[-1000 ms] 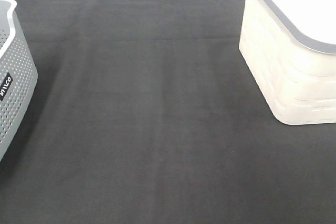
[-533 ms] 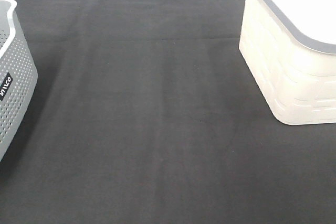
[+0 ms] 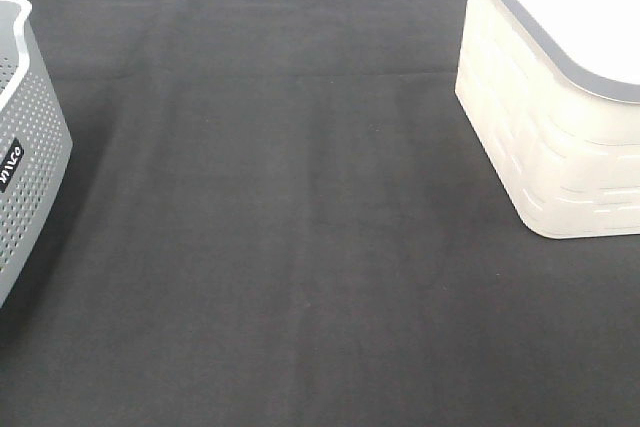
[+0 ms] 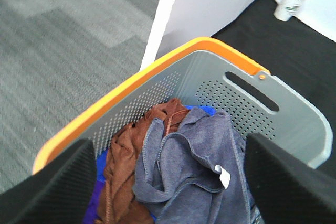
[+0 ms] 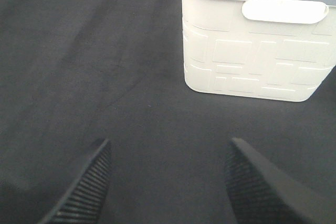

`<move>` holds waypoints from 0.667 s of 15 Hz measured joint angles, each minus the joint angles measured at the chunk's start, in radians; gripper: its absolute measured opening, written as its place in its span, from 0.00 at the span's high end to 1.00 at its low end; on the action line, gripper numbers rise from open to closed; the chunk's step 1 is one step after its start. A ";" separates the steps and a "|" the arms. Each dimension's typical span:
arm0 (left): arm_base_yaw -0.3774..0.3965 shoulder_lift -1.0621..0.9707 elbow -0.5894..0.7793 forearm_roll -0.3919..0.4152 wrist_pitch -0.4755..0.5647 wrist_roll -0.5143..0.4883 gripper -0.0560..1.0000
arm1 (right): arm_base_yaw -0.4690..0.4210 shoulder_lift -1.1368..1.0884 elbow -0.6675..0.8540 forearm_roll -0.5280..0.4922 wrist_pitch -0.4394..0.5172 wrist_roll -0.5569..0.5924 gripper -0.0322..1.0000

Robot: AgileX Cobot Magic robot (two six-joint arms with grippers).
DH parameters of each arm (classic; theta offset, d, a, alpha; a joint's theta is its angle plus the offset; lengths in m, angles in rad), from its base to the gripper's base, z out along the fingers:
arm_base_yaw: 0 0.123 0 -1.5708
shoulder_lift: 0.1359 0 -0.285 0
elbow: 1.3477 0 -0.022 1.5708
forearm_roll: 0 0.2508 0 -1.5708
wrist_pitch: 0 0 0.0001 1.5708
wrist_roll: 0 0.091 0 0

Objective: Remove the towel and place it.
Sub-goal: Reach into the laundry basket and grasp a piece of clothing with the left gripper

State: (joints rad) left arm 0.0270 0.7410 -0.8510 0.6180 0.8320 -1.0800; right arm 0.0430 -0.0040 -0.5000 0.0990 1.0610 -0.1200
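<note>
— You're closer. What is the left claw [image 4: 169,153] up to?

— Its two black ribbed fingers [image 4: 58,182] stand wide apart. Nothing is between them and they touch nothing. It is angled toward the towel.

— Where does the towel lie?

— The greyish-purple microfibre towel [image 4: 194,156] with stitched edges is bunched on top of the pile inside the grey perforated plastic basket [image 4: 231,77] with the orange rim. It is so crumpled that I can't give it a long axis or say which way it points. Its small white tag [image 4: 224,177] shows face up, on the side toward the basket wall with the handle slot.

— Is anything in there with it?

— A rust-brown cloth [image 4: 123,171] is pressed against its other side, and a bit of bright blue cloth [image 4: 201,110] peeks out behind them. Beyond the basket a white paper cup [image 4: 291,1] stands on the black table covering [image 4: 294,56].

— And the right claw [image 5: 169,145]?

— Also spread wide and empty, above bare black covering. Ahead of it, well apart, stands a cream plastic bin [image 5: 252,56] with a grey rim and a block pattern pressed into its side.
</note>
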 joint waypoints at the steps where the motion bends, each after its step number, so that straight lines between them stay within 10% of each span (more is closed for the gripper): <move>1: 0.000 0.052 0.000 0.008 -0.014 -0.060 0.26 | 0.000 0.000 0.000 0.000 0.000 0.000 0.36; 10: 0.000 0.430 0.000 -0.041 -0.271 -0.310 0.26 | 0.000 0.000 0.000 0.000 0.000 0.000 0.36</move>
State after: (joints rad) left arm 0.0270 1.1710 -0.8510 0.5770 0.5610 -1.3900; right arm 0.0430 -0.0040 -0.5000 0.0990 1.0610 -0.1200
